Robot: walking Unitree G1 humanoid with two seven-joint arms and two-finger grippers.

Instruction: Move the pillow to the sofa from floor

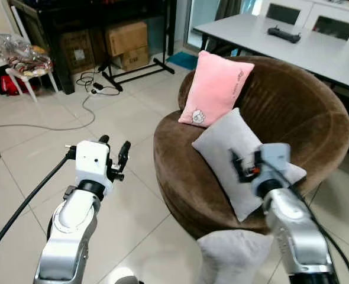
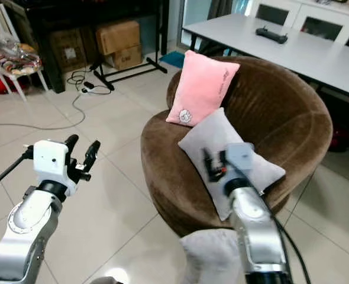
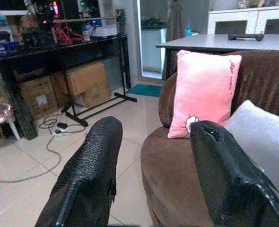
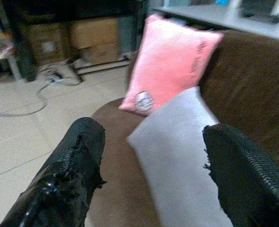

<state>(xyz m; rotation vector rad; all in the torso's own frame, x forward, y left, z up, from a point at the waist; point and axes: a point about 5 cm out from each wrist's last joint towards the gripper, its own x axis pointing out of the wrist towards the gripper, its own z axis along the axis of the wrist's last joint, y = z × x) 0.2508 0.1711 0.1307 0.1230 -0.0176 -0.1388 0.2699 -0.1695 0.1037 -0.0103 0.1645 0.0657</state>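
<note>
Right gripper: fingers spread wide, holding nothing, raised over the front of the sofa seat.
Left gripper: fingers parted, empty, held above the tile floor beside the sofa.
Grey pillow: lying tilted on the sofa seat (under the right gripper).
Pink pillow: upright against the backrest, touching the grey one.
Sofa: round, brown.
Table: white, behind the sofa.

Glossy pale tiled floor. Long white table behind the seating. Brown cardboard boxes stand on the floor under a dark table; black cables lie beside it.
</note>
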